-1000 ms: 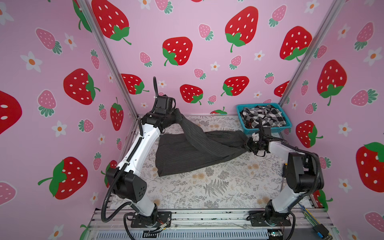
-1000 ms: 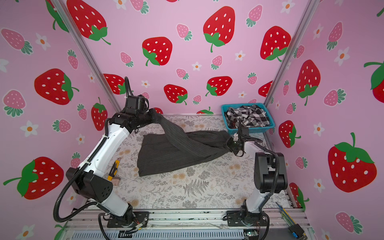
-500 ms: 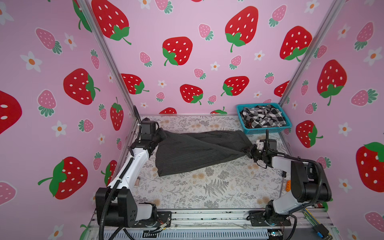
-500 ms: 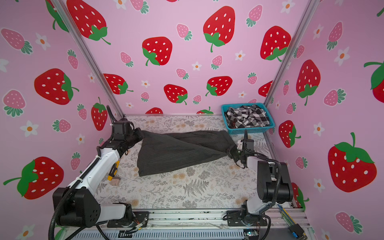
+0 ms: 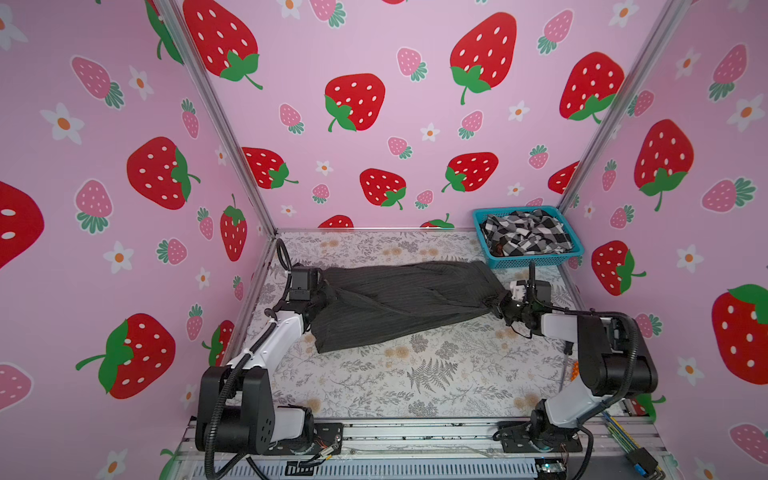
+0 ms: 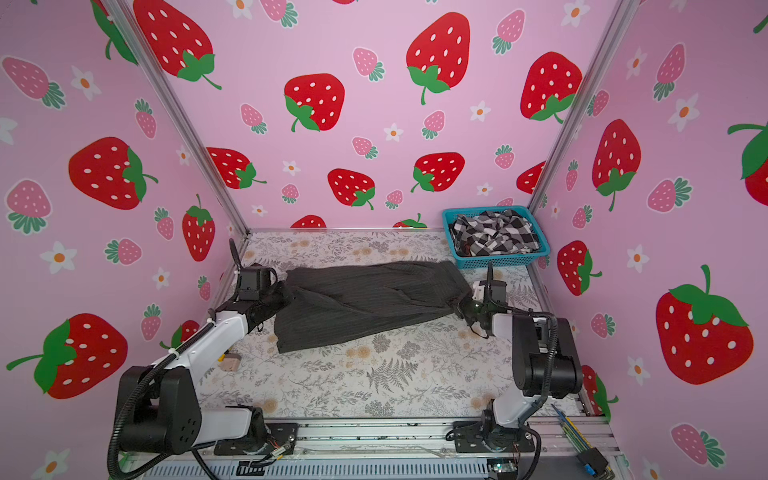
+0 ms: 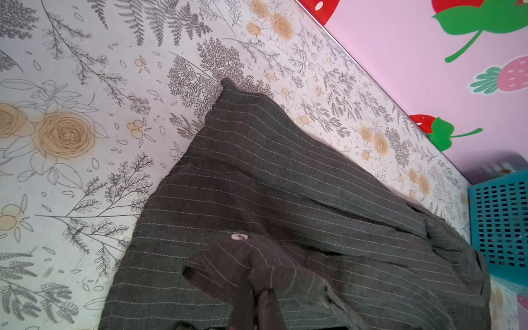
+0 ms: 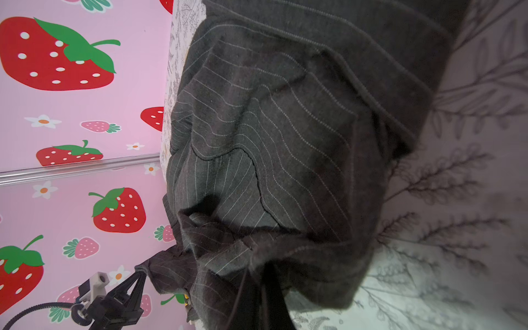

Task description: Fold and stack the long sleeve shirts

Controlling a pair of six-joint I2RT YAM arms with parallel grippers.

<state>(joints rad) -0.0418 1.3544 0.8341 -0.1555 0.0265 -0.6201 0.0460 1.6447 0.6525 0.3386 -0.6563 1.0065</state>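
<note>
Fingertips buried in cloth: left hand and right hand, each clenched on one end of the charcoal pinstriped shirt, which lies stretched from 9 to 3 o'clock across the floral tabletop. Blue basket, 1 o'clock: crumpled checked shirt, lower part hidden. Strawberry-print walls behind.

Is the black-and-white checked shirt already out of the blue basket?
No, the black-and-white checked shirt lies bunched inside the blue plastic basket.
</note>
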